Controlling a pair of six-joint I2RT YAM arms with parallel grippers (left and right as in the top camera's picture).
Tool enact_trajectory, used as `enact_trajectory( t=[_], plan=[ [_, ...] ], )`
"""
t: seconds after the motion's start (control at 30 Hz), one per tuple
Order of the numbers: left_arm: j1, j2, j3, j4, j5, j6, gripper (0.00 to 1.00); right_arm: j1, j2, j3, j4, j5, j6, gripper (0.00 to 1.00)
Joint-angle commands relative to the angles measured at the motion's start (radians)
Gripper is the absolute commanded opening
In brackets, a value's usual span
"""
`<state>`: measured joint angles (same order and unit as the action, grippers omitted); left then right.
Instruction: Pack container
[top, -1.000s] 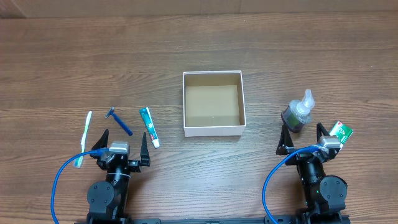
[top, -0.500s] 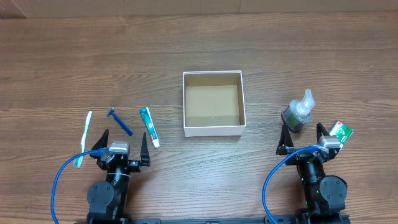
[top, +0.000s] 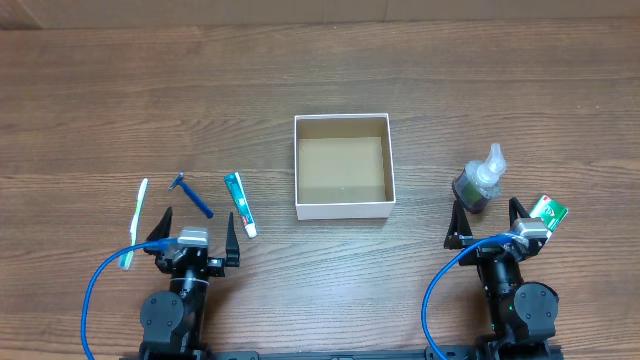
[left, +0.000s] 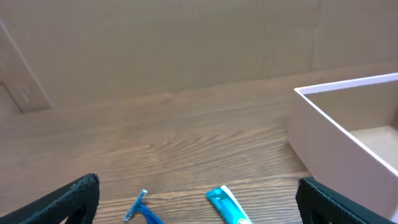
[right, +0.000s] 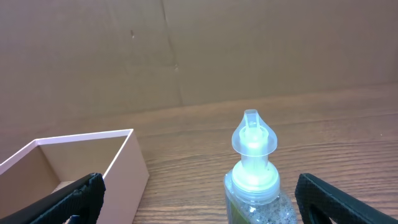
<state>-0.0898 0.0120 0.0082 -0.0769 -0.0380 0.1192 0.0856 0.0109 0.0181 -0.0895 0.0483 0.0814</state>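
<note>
The container, a square white box with a brown inside, stands empty at the table's middle; it also shows in the left wrist view and the right wrist view. A teal toothpaste tube, a blue razor and a white toothbrush lie left of it. A pump bottle and a green packet sit to the right. My left gripper is open and empty in front of the tube and razor. My right gripper is open, just in front of the bottle.
The table is wood-grained. A brown cardboard wall stands at the far edge. Blue cables loop beside each arm base near the front edge.
</note>
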Motion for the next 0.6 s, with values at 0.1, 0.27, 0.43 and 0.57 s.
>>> enact_trajectory(
  t=[0.1,0.27,0.43,0.57],
  plan=[
    [0.006,-0.006,-0.003,0.005,-0.021,0.061,1.00,-0.001,-0.008,-0.010,0.009,-0.007,-0.003,1.00],
    [0.005,-0.007,-0.003,0.004,-0.013,0.056,1.00,-0.001,-0.007,-0.010,0.006,-0.043,0.001,1.00],
    [0.005,-0.006,-0.003,0.004,-0.012,-0.134,1.00,-0.001,-0.006,0.018,-0.038,-0.088,0.024,1.00],
    [0.005,-0.006,0.074,-0.130,0.013,-0.262,1.00,-0.001,0.027,0.133,-0.145,-0.084,0.023,1.00]
  ],
)
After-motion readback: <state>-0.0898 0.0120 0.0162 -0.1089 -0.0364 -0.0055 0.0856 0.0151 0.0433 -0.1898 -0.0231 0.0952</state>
